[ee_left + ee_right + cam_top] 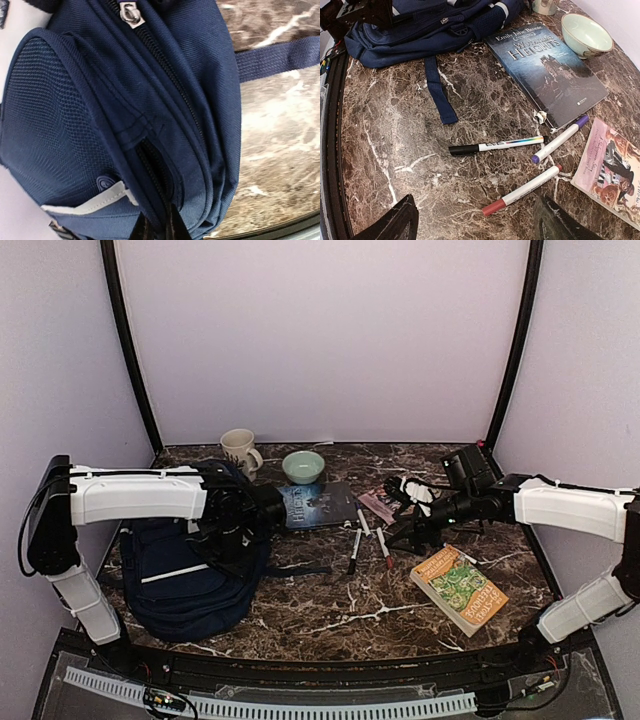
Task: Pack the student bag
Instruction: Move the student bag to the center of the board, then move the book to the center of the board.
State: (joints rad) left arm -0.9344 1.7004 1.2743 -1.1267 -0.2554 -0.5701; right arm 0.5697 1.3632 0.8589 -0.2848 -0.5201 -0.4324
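Navy fabric of the student bag (185, 580) lies slack at the left of the desk (330, 610) under our left claw (235, 528), whose grip we cannot tell, so our spread, empty right claw (477, 222) risks rolling the red marker (522, 189) away or meeting closed zips.

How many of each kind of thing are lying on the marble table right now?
Navy-blue fabric backpack: 1
Cream ceramic mug: 1
Pale green ceramic bowl: 1
Paperback books: 3 (dark blue book, pink book, green-and-orange book)
White-barrelled marker pens: 3 (black-capped marker, purple-capped marker, red-capped marker)
Total: 9
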